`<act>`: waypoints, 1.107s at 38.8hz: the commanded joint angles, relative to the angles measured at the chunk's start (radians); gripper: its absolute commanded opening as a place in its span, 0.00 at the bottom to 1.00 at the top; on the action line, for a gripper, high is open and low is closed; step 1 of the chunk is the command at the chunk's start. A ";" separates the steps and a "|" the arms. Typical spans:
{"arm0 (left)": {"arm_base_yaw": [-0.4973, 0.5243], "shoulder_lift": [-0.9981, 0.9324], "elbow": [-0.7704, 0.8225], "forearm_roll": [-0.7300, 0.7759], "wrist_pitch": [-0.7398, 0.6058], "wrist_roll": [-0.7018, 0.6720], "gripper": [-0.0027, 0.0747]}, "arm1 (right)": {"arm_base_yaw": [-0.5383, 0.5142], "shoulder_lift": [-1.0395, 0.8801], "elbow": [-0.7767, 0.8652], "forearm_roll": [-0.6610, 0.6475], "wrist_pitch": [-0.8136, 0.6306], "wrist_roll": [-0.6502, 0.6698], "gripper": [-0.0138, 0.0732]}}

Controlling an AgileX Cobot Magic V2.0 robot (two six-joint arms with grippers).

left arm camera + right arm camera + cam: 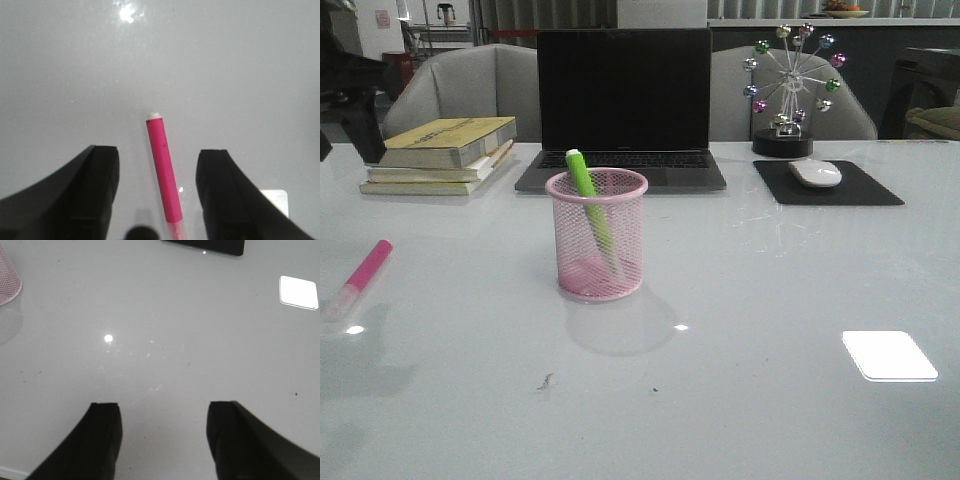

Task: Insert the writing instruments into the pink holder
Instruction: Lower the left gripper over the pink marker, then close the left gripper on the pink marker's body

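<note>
The pink mesh holder [597,248] stands mid-table in front of the laptop; its edge also shows in the right wrist view [8,277]. A green highlighter [590,210] leans inside it, cap end sticking out above the rim. The hot pink highlighter [360,277] lies flat on the table at the far left. In the left wrist view this pink marker [163,170] lies between the spread fingers of my left gripper [157,162], which is open and does not touch it. My right gripper [162,412] is open over bare table, holding nothing. Only my left gripper shows in the front view, at the far left edge.
A black laptop [624,105] stands open behind the holder. Stacked books [442,153] lie at the back left. A white mouse [815,173] rests on a black pad [828,184] at the back right, beside a ferris-wheel ornament [790,90].
</note>
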 commanded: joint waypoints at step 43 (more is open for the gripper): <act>-0.005 0.137 -0.036 -0.007 -0.052 -0.004 0.59 | -0.006 -0.003 -0.027 -0.024 -0.054 0.002 0.72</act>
